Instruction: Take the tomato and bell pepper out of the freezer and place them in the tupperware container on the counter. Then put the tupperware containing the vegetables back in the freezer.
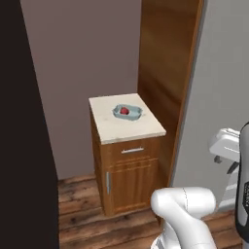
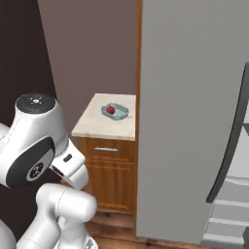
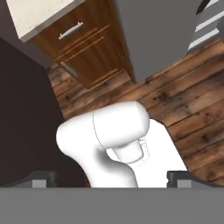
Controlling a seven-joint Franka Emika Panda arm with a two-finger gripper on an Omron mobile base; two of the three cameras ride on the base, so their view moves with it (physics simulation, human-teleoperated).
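Glossy white rounded arm links, dark grey joint caps (one apparently dotted with small screws), white wrist section with a dark panel

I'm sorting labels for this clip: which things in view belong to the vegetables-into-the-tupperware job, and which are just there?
Part of the job:
- tupperware on the counter
- a red vegetable already in it; tomato or pepper, too small to tell
- freezer, its door swung open
- gripper, open and holding nothing

Just there:
- drawer
- cabinet door
- wood floor
- wood side panel
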